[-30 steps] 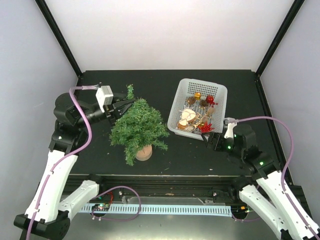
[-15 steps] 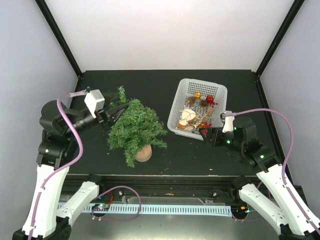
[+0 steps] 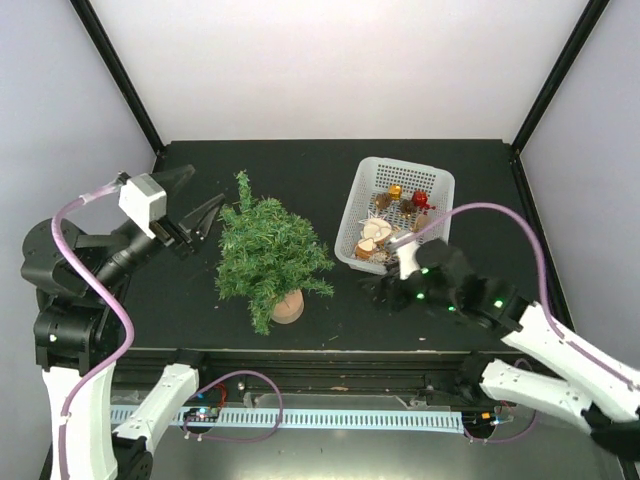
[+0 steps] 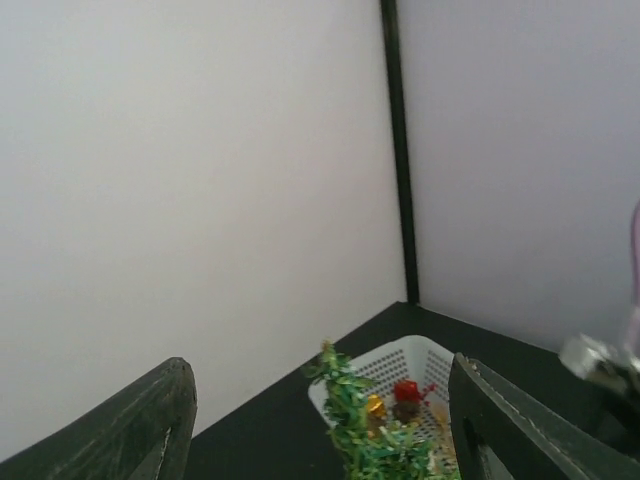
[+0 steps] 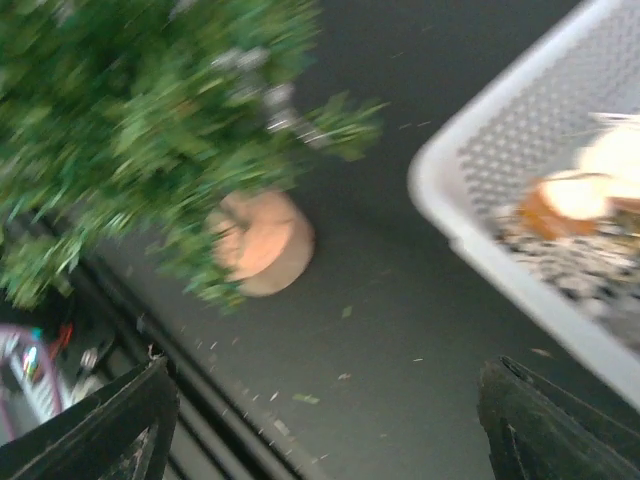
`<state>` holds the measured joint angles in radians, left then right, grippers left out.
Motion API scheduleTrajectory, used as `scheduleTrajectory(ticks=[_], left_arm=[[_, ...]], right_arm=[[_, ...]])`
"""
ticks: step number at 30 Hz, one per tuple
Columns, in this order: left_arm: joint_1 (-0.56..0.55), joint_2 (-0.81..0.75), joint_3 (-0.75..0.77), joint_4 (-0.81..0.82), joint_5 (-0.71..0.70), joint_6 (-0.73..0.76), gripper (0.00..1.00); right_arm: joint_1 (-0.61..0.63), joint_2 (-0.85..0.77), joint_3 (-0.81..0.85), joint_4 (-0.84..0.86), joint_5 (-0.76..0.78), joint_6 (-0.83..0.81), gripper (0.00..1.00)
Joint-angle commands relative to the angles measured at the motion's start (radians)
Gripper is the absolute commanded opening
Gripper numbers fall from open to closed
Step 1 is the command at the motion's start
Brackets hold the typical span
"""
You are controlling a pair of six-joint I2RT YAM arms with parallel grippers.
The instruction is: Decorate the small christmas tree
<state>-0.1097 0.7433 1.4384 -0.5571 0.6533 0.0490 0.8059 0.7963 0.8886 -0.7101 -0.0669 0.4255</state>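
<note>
pale walls point(image 3: 330, 60) and black corner posts point(image 3: 120, 75) enclose a black table point(image 3: 300, 165).

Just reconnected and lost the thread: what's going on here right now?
Neither arm holds anything. The tree stands on its base on the table, and I can see no ornaments on it. The left gripper hangs to the left of the treetop, jaws open and empty. The right gripper is well above the table between the tree's base and the basket, jaws open too. The ornaments lie in the basket.
</note>
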Motion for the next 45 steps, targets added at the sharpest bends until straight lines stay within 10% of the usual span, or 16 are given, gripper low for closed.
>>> scheduleTrajectory(ticks=[1,10,27,45], left_arm=[[0.039,0.0,0.063,-0.101,-0.166,-0.005,0.7],[0.145,0.041,-0.033,-0.084,-0.457,-0.008,0.82],[0.526,0.163,-0.267,0.081,-0.001,-0.189,0.86],[0.621,0.153,-0.338,0.15,0.086,-0.213,0.86]], right_arm=[[0.295,0.155,0.064,-0.009,0.211,-0.001,0.82],[0.66,0.395,0.048,0.184,0.205,0.092,0.83],[0.589,0.72,-0.099,0.712,0.207,0.063,0.82],[0.522,0.947,0.114,0.598,0.392,0.225,0.81]])
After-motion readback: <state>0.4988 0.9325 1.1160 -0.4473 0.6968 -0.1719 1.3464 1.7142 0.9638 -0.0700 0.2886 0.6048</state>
